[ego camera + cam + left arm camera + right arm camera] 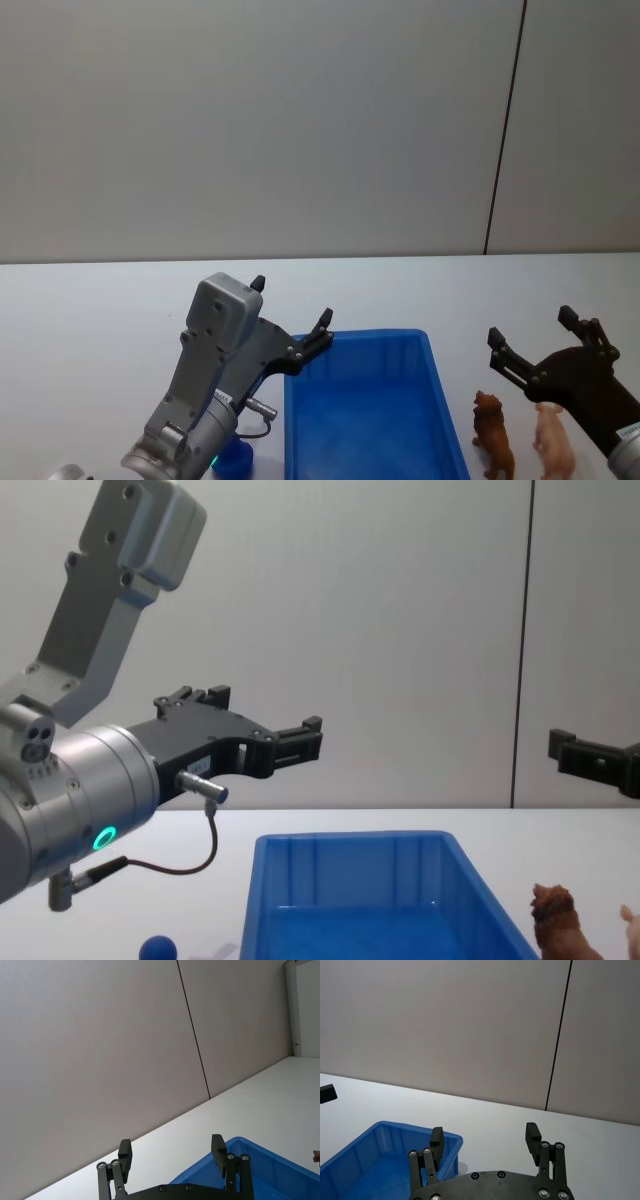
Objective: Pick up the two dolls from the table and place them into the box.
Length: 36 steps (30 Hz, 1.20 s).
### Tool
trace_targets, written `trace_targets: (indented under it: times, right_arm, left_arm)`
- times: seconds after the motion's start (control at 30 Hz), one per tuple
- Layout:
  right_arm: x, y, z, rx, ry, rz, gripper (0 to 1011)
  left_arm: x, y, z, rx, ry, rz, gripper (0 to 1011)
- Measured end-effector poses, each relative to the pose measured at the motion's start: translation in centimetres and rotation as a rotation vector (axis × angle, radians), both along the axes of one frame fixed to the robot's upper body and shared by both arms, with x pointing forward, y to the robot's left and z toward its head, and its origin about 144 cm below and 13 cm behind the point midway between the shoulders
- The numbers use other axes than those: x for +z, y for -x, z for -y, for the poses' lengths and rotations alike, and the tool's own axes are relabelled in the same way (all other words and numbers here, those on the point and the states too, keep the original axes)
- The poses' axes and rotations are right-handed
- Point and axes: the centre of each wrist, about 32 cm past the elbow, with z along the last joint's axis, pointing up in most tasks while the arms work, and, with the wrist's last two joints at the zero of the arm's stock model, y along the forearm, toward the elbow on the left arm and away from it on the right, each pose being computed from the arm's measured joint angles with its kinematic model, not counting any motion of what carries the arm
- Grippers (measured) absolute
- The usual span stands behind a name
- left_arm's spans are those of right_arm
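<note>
We're looking at the left arm (90,780): brushed silver-grey metal, with a fat round barrel at the wrist and a boxy, angular housing (135,525) dotted with small recessed screws. A green ring (103,837) glows on the barrel. A thin dark cable (213,840) loops out from a short steel plug (203,790). The left gripper (171,1146) is matte black, and we see a flat plate carrying jointed links, with each pivot pinned by a silver screw. Its fingers (124,1151) are blocky and square-tipped. The right gripper (484,1135) matches it, with the same black plate, silver screws (475,1176) and stubby tips.
</note>
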Motion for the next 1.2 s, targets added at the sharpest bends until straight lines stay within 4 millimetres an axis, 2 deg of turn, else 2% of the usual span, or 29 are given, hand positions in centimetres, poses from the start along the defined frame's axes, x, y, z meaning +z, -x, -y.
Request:
trace_targets:
  times: [1.2]
  right_arm:
    - [0.0,0.0,0.0,0.0,0.0,0.0,1001]
  left_arm:
    - [0.0,0.0,0.0,0.0,0.0,0.0,1002]
